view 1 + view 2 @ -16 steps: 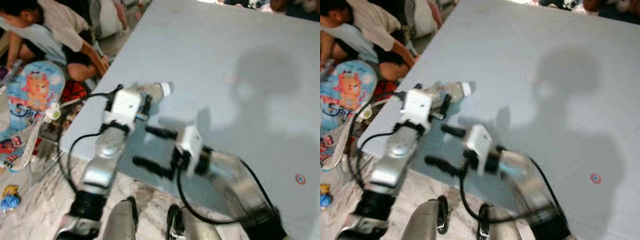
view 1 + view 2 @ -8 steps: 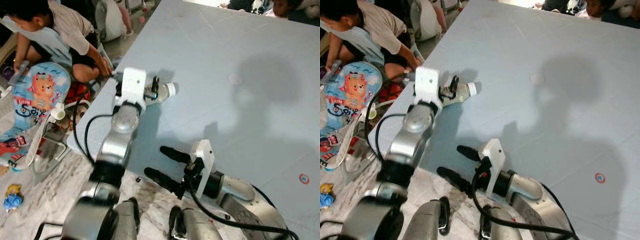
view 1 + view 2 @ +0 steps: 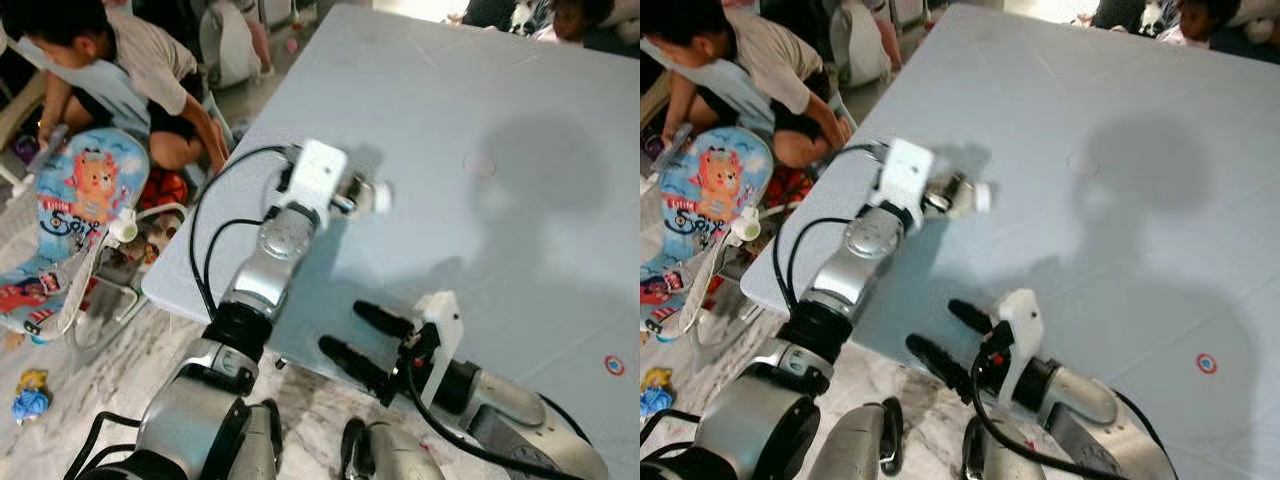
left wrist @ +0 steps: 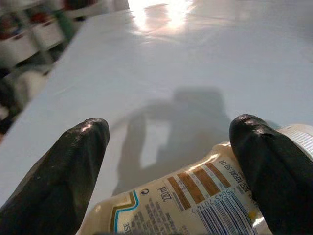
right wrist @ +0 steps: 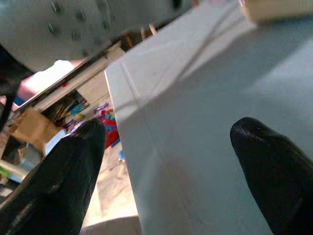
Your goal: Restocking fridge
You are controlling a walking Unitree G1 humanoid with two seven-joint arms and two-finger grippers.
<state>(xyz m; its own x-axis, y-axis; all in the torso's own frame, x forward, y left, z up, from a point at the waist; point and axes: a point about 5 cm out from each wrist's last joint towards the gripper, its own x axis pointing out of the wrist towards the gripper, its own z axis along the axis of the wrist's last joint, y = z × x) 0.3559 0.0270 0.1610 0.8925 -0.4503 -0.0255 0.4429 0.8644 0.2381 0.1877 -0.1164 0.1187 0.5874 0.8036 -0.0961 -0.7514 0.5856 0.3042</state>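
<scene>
Your left claw [image 4: 166, 171] reaches out over the near left part of the broad pale blue-grey desk [image 3: 520, 120], and its two black fingers [image 4: 58, 171] are spread wide open over a small cream-coloured plastic bottle with a white cap and a printed brown-and-blue label bearing a barcode [image 4: 195, 200]; the fingers are not gripping the bottle, so you are not yet grasping it. In the head views the bottle [image 3: 365, 197] lies roughly on its side by the claw, cap pointing toward the desk's middle, on the desk surface. A black cable [image 3: 215, 250] loops beside your silver left arm [image 3: 270, 265]. Your right claw [image 3: 365, 335] hangs at the desk's near edge, well apart from the bottle, with its two long black fingers [image 5: 274, 166] spread and nothing between them; the right wrist view looks along the desk edge toward a cluttered floor. A dark shadow [image 3: 545, 150] falls across the far part of the desk, and a small red-and-blue round mark [image 3: 614, 366] sits on the desk's right side. To your left, beside the desk, a person in a light shirt [image 3: 110, 70] crouches on the marble-patterned floor [image 3: 90, 400] next to a colourful blue cartoon-print child's seat.
</scene>
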